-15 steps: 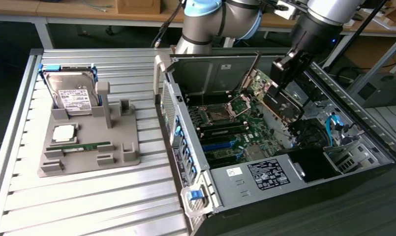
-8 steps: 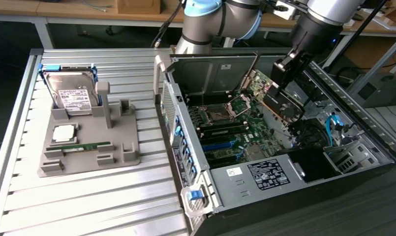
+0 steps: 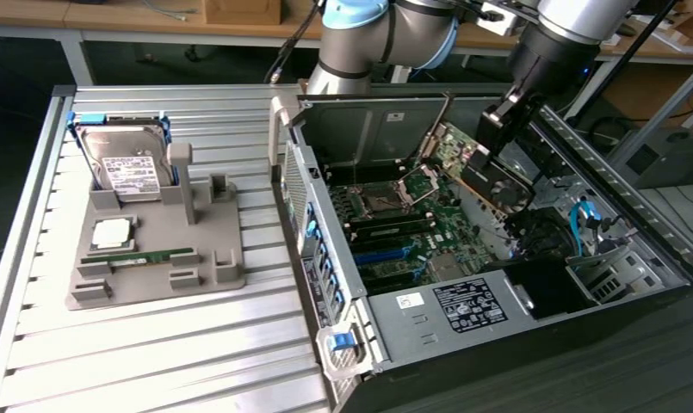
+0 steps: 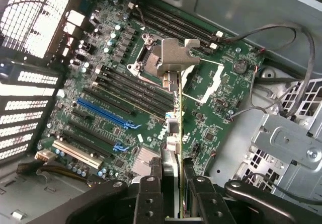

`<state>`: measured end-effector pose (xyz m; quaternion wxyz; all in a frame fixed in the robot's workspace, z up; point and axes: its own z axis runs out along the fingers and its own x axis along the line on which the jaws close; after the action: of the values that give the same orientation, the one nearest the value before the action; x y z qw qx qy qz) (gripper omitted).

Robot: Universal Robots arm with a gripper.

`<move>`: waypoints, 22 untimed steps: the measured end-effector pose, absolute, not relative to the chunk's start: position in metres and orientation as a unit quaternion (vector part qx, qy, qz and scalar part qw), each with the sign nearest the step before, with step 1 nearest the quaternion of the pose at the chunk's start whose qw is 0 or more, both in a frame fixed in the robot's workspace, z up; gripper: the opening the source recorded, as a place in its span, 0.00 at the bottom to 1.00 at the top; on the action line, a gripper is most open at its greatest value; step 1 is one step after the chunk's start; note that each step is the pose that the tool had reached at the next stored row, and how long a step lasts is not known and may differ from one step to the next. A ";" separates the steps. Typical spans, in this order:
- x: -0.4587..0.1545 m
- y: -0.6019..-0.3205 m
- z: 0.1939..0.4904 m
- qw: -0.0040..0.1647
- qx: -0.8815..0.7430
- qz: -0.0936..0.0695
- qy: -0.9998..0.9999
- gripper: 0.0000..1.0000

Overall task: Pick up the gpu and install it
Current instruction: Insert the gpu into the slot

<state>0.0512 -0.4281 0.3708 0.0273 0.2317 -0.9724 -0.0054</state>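
Hand (image 4: 177, 198) clamped on the gpu (image 4: 176, 121), card edge-on between its fingers (image 4: 150, 194), silver bracket at the far end. Gpu hangs tilted over the motherboard (image 4: 115, 98) inside the open case (image 3: 369, 129), not seated.

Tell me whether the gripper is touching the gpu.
Touching. The wrist view shows the gripper clamped against both faces of the gpu, which is seen edge-on above the motherboard.

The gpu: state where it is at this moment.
Exterior view's right: the gpu hangs in the gripper over the motherboard inside the open case.
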 end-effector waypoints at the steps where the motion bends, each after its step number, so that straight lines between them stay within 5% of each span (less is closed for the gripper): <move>1: 0.051 -0.428 0.371 0.027 0.235 -0.005 -0.971 0.27; 22: 0.051 -0.428 0.371 0.028 0.313 -0.003 -0.949 0.27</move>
<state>0.0512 -0.4281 0.3708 0.0277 0.3134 -0.9492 -0.0030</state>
